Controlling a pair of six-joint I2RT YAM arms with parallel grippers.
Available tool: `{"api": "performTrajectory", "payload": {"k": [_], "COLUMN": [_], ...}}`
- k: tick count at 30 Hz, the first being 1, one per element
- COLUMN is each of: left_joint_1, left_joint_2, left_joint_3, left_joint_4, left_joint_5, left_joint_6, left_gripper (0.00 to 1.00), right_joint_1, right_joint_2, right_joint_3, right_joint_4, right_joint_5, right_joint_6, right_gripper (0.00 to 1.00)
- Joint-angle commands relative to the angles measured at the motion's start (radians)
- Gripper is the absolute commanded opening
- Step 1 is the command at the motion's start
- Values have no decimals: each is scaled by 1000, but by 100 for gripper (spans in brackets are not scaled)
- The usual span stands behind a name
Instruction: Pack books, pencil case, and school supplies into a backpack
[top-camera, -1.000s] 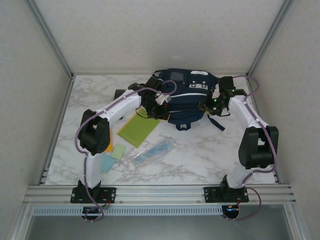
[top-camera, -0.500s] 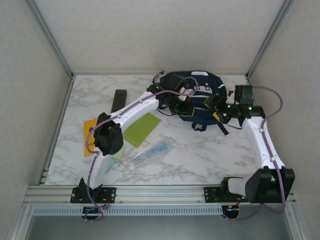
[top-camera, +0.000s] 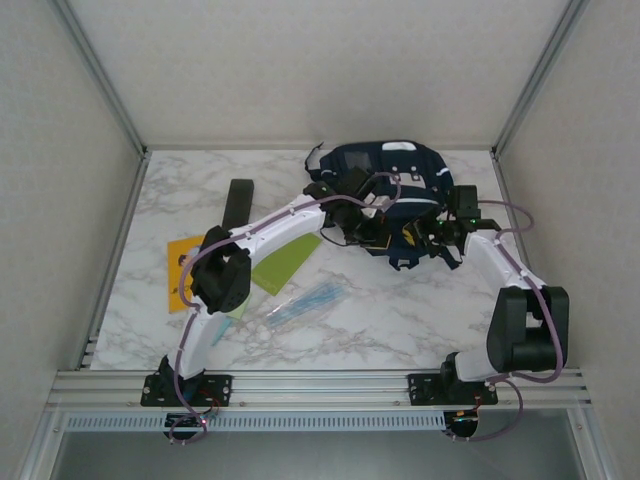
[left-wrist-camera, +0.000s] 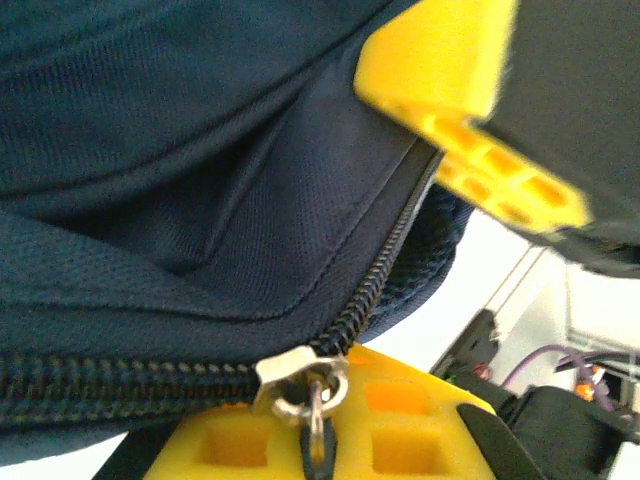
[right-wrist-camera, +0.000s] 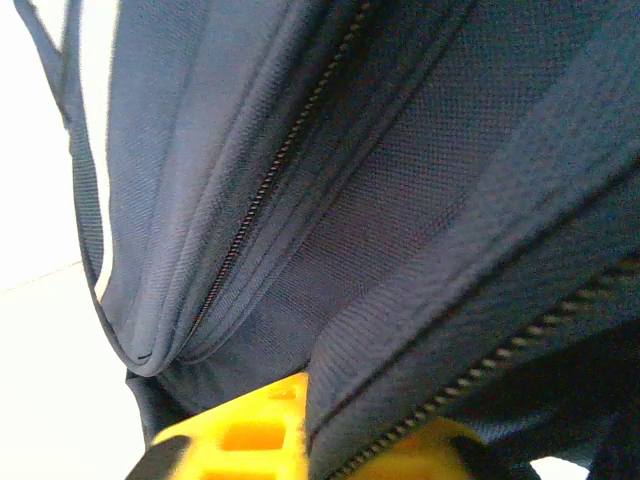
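The blue backpack (top-camera: 385, 172) lies at the 12 o'clock end of the table (top-camera: 420, 310), a little toward 1 o'clock. Both arms reach over to its near edge.

The left gripper (top-camera: 365, 230) is at the bag's 7 o'clock corner. In the left wrist view its yellow fingers (left-wrist-camera: 440, 60) sit together at the bottom. They pinch the pull of the bag's zipper. The little metal zipper pull (left-wrist-camera: 300, 378) is held between the two fingers.

The right gripper (top-camera: 432, 233) is at the bag's 5 o'clock corner, close to the left one but not touching it. In the right wrist view its yellow fingers (right-wrist-camera: 250, 432) squeeze a fold of the bag that has a zipper running along it. The fingers are pressed tight on the cloth. A thin dark strap (right-wrist-camera: 85, 190) hangs down at 9 o'clock in that view.

The green notebook (top-camera: 288, 262) lies flat at 8 o'clock from the bag, partly under the left arm. The orange booklet (top-camera: 178, 268) lies at 9 o'clock from the notebook, near the table's edge. The clear pencil case (top-camera: 305, 302) lies at 5 o'clock from the notebook, just beside it. A black strip (top-camera: 240, 203) lies at 1 o'clock from the orange booklet.
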Motion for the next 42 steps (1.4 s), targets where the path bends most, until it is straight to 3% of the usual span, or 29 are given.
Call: {"api": "performTrajectory", "payload": {"k": [1, 6, 10, 14, 19, 24, 26, 30, 31, 34, 37, 42], "left_joint_1": [26, 143, 220, 268, 301, 339, 354, 383, 394, 417, 451, 482], "left_joint_2": [-97, -129, -119, -33, 115, 229, 277, 327, 323, 261, 199, 198], "left_joint_3": [-35, -152, -161, -56, 149, 313, 402, 514, 505, 382, 253, 238], "left_joint_4": [-59, -174, -250, -236, -151, -107, -153, -282, -313, -354, -322, -243], "left_joint_5": [-23, -61, -161, -278, -570, -760, -728, -526, -421, -247, -187, -299], "left_joint_6": [74, 99, 169, 182, 198, 181, 188, 277, 315, 405, 434, 318], "left_gripper": [0, 0, 0, 0, 0, 0, 0, 0, 0, 0, 0, 0], "right_joint_1": [1, 2, 9, 42, 64, 68, 71, 74, 75, 75, 76, 108], "right_joint_2": [-24, -83, -80, -74, -79, -78, -75, -69, -71, -70, -61, -42], "right_joint_3": [1, -2, -2, 2, 2, 2, 4, 22, 27, 39, 41, 42], "right_joint_4": [56, -12, -28, -33, -45, -47, -43, -52, -59, -71, -66, -12], "right_joint_5": [64, 148, 143, 143, 146, 145, 142, 160, 174, 200, 199, 163], "right_joint_6": [-55, -147, -190, -209, -228, -235, -234, -239, -245, -263, -273, -263], "right_gripper": [0, 0, 0, 0, 0, 0, 0, 0, 0, 0, 0, 0]}}
